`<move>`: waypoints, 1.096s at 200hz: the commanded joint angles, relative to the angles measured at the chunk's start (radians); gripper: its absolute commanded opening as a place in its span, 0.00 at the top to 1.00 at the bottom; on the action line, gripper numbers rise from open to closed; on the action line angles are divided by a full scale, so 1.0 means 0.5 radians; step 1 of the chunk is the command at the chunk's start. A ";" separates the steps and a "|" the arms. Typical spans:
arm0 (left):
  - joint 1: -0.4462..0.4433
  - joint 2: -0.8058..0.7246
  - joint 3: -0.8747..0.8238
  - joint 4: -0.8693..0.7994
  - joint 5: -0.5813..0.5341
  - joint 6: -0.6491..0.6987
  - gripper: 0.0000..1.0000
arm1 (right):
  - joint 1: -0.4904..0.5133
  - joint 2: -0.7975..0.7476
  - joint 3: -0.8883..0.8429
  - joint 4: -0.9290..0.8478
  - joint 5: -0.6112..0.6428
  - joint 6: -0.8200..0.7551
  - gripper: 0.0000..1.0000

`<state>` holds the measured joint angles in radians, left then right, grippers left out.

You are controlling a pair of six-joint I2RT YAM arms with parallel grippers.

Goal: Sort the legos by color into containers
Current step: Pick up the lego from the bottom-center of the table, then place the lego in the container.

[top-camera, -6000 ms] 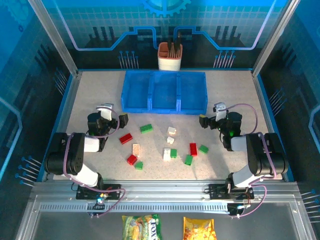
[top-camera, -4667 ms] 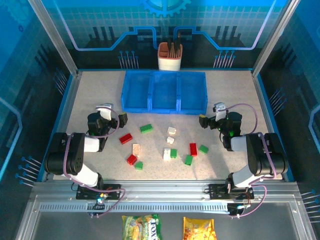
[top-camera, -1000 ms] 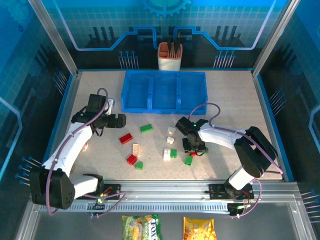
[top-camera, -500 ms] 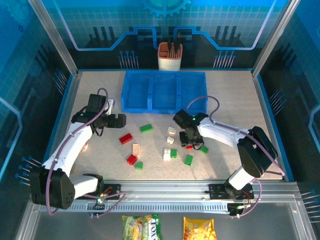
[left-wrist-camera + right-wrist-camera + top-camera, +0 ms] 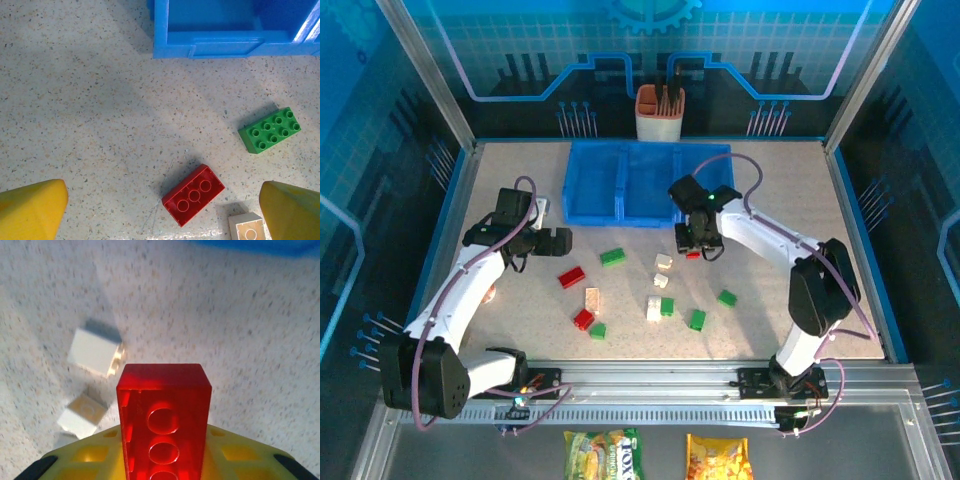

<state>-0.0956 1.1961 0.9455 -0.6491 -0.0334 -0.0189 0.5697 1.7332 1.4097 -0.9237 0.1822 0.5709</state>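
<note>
My right gripper [image 5: 695, 243] is shut on a red lego [image 5: 692, 255], held just in front of the blue three-compartment tray [image 5: 650, 150]. In the right wrist view that red lego [image 5: 164, 415] stands hollow side up between the jaws of my right gripper [image 5: 164, 445], above two cream legos [image 5: 95, 352]. My left gripper [image 5: 556, 240] hangs open over the table left of the pile. Its wrist view shows an upturned red lego [image 5: 194, 194], a green lego [image 5: 270, 129] and a cream lego [image 5: 247, 227] between and beyond the yellow fingers [image 5: 30, 210]. More red, green and cream legos [image 5: 660, 306] lie scattered mid-table.
An orange-and-white holder cup [image 5: 660, 112] stands behind the tray. Two snack packets [image 5: 605, 452] lie off the table's near edge. The tray's front wall [image 5: 225, 47] is close ahead of the left gripper. Blue walls enclose the table.
My right gripper has lifted the red lego off the table and carried it away from the pile toward the tray's front. The left arm has moved too, its open gripper rising.
</note>
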 commanded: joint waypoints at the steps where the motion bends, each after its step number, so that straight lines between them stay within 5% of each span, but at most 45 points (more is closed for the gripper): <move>1: 0.007 -0.008 0.009 -0.024 -0.019 0.032 0.01 | -0.100 0.115 0.157 -0.062 -0.018 -0.118 0.64; 219: 0.007 0.031 0.005 -0.029 -0.028 0.029 0.01 | -0.574 1.170 1.388 -0.166 -0.099 -0.445 0.65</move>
<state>-0.0956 1.2011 0.9455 -0.6495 -0.0338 -0.0189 0.3058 2.2608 2.0239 -0.9535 0.1482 0.3782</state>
